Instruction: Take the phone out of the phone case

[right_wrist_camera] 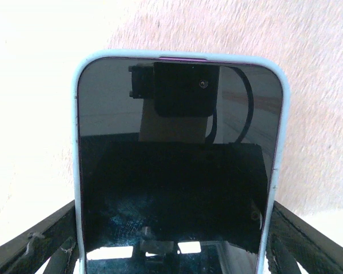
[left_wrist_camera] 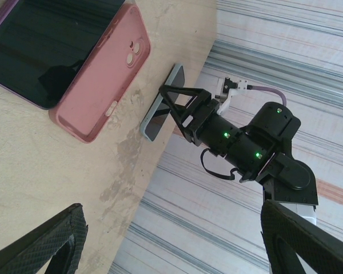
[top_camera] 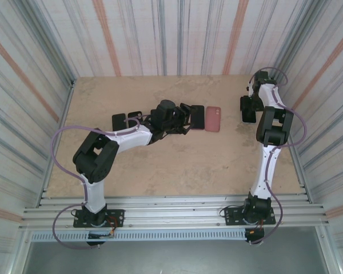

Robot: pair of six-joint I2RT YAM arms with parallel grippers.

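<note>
Top external shows left hand (top_camera: 187,119) splayed open, extended right hand (top_camera: 248,108) clasping cased phone (right_wrist_camera: 177,171).

Pink case (left_wrist_camera: 106,74) lies beside a dark phone (left_wrist_camera: 43,48).

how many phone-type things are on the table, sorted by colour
black slabs: 4
dark phone with purple edge: 1
pink case: 1
phone in pale blue case: 1
total: 7

A pink case (left_wrist_camera: 103,74) is lying back up on the table (top_camera: 188,165) beside a dark phone (left_wrist_camera: 40,45). Striped walls (top_camera: 171,34) are enclosing it
</note>
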